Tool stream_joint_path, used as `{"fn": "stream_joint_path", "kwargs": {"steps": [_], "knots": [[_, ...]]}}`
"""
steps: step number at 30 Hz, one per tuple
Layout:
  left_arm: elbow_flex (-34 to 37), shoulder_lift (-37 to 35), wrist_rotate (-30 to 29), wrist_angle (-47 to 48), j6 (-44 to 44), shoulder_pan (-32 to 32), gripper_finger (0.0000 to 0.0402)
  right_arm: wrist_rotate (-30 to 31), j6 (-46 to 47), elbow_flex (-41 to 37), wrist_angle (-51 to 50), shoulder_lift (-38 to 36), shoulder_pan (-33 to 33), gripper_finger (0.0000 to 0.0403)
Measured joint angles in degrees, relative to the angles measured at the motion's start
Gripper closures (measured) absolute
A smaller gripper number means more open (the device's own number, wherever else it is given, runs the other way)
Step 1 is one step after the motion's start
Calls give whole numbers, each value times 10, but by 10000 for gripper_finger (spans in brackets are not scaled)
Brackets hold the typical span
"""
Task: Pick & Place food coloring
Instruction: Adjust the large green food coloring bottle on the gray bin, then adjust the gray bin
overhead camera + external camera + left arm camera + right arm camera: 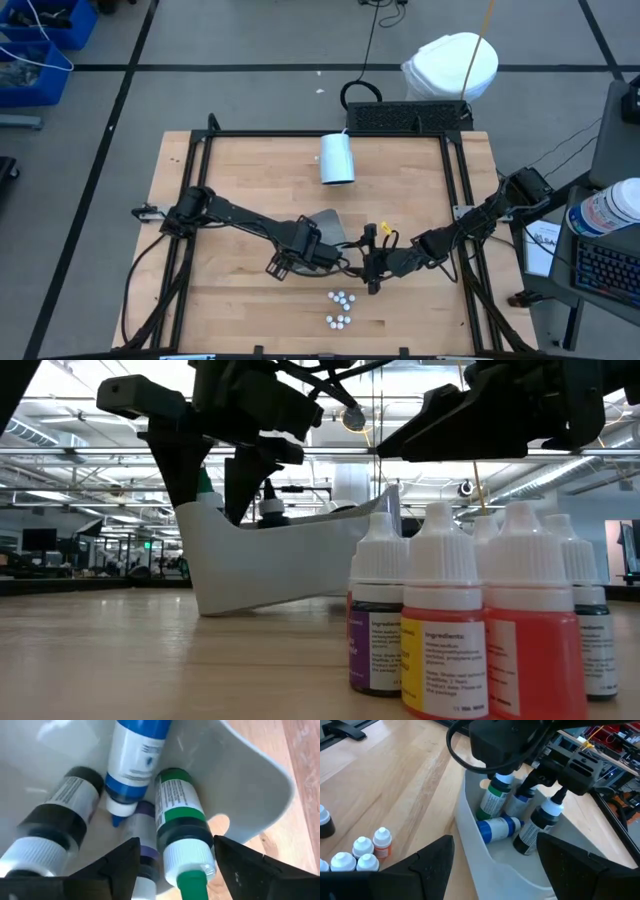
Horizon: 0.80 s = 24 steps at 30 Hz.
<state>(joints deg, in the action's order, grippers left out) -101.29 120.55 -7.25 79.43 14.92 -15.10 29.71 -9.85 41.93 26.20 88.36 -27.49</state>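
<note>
The food coloring bottles are in two lots. Several small white-capped ones (340, 308) stand upright on the table near its front edge, close up in the low view (460, 620). Others lie in a white curved-wall tray (330, 225): a green one (180, 820), a blue one (135, 765), a black one (55, 820) and a purple one (145, 820). My left gripper (176, 842) points down into the tray and is open, one finger on each side of the green bottle's cap (502, 777). My right gripper (495, 870) is open and holds nothing, just right of the tray.
A large white cylinder cup (337, 158) lies on the far part of the table. The two arms' grippers are close together at the tray. A black frame (330, 133) borders the wooden table top. There is bare wood to the left (230, 280).
</note>
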Motion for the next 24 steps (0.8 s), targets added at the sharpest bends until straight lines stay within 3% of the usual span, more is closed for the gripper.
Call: {"fn": "stream_joint_path", "kwargs": {"steps": [15,17,20,24], "knots": [[-123,-2,-8,46,-10,-8,167,6,-6,1,-6,0,0,133],[-151,-2,-7,63,-42,-17,166,39,-14,1,-20,0,0,133],[-180,-3,8,95,-101,-45,174,149,-13,1,-73,-11,-10,144],[-164,-14,11,78,-140,-118,242,214,27,0,-183,-51,-28,193]]}}
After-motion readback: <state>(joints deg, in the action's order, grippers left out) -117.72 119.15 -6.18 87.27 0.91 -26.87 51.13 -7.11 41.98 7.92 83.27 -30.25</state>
